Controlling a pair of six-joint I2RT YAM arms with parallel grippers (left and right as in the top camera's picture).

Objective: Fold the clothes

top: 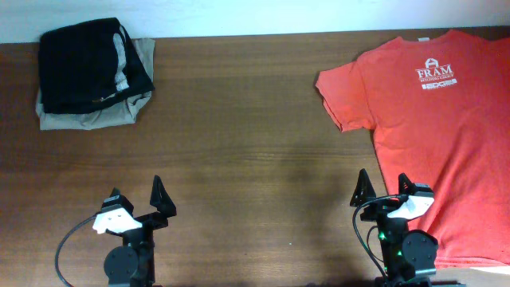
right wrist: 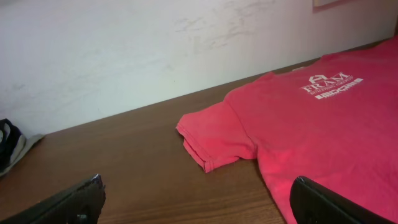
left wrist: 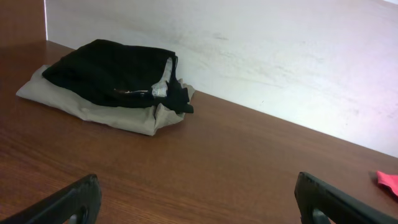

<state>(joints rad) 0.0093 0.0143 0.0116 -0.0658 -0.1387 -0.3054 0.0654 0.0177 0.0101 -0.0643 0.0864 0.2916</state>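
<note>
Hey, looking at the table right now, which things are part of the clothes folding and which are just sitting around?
Part of the job:
- orange-red T-shirt, spread flat, not yet folded
- black garment, folded, lying on top of the other
- khaki garment, folded, underneath

Just there:
- wooden table
- white wall behind it

T-shirt (top: 430, 135) flat on table (top: 239, 135) R side, folded stack (top: 92, 72) far L.

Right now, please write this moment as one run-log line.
left gripper: open, empty | right gripper: open, empty | shirt: flat, unfolded, right side | black garment: folded, on khaki garment, far left
</note>
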